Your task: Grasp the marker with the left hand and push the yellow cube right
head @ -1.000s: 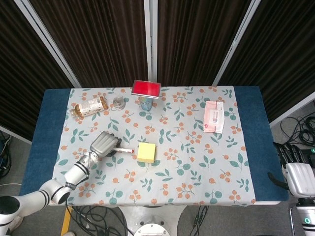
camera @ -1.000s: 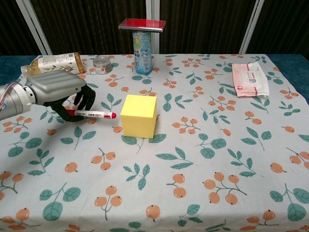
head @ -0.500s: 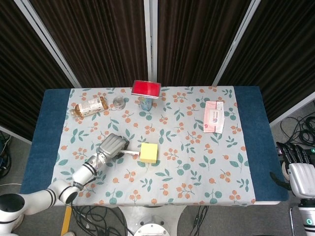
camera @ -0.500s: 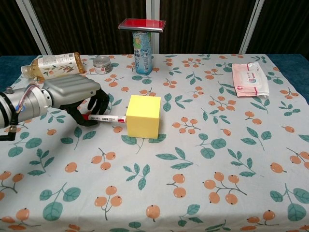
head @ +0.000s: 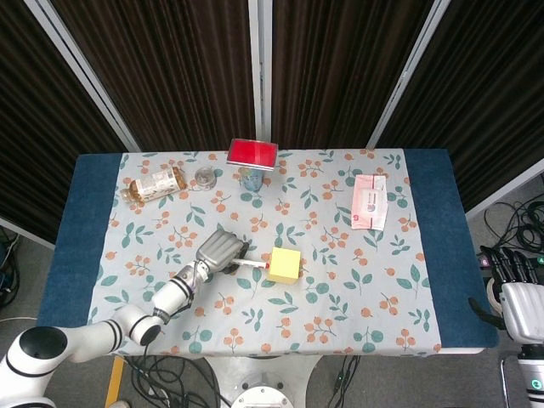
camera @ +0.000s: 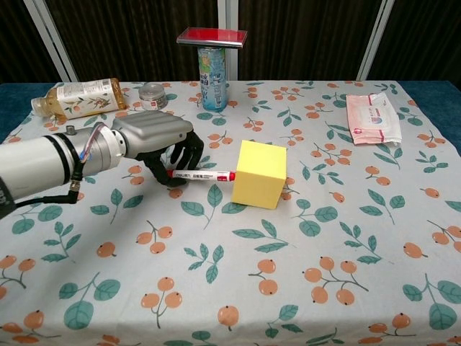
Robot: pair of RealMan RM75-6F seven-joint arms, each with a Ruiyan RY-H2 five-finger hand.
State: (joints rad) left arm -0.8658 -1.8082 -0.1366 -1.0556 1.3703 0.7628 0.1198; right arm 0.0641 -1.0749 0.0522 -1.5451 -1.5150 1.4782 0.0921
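Item: left hand point(camera: 155, 140), left of the table's middle. Its fingers point(camera: 189, 153) are curled around the marker point(camera: 200, 175), which we hold level and pointing right. We keep the grip firm near the barrel's left end, so the pen does not pivot under load.

Item: marker, white barrel with red ends. Its right tip touches the left face of the yellow cube point(camera: 260, 174), about midway up as far as we can judge. We advise holding contact near the face's centre: an off-centre push would spin the block rather than slide it.

Item: yellow cube, on the flowered cloth near the centre of the table point(head: 85, 212), slightly turned against the table edges in the head view. We judge the push to be in progress. The travel should run straight right, low and parallel to the cloth, slowly enough that the cloth does not ruck.

Item: right hand point(head: 518, 293), off the table's right near corner, fingers spread and empty; no part in this step.

Item: wet-wipes pack point(camera: 372, 118), far right, well apart from the cube's path.

Item: can point(camera: 212, 68) with a red box point(camera: 212, 36) on top, small jar point(camera: 153, 96) and lying bottle point(camera: 79, 96), along the far side, clear of the push line.
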